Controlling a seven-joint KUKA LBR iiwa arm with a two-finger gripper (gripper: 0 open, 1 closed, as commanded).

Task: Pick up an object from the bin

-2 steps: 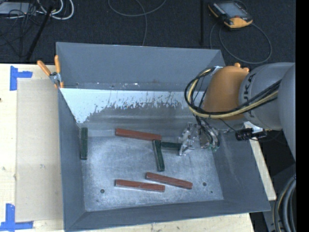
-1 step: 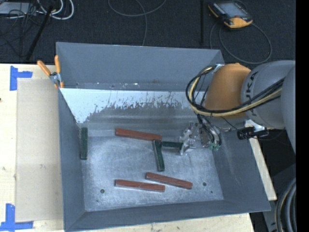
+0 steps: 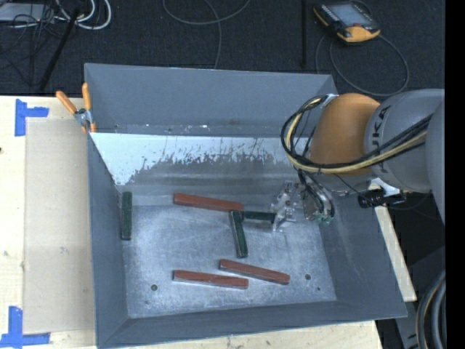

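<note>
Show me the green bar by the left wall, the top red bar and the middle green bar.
Left green bar (image 3: 126,215), camera view, mid-length.
Top red bar (image 3: 208,202), camera view, mid-length.
Middle green bar (image 3: 239,236), camera view, mid-length.

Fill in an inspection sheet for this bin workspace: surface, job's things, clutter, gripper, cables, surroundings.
Surface: grey metal bin, floor scuffed.
Job's things: three flat reddish-brown bars and three flat dark green bars, lying loose.
Clutter: nothing seen.
Gripper: gripper low at the bin's right, at one short dark green bar's right end.
Cables: yellow and black cables looped round the orange wrist cover.
Surroundings: dark floor, loose cords, orange handheld device.
</note>
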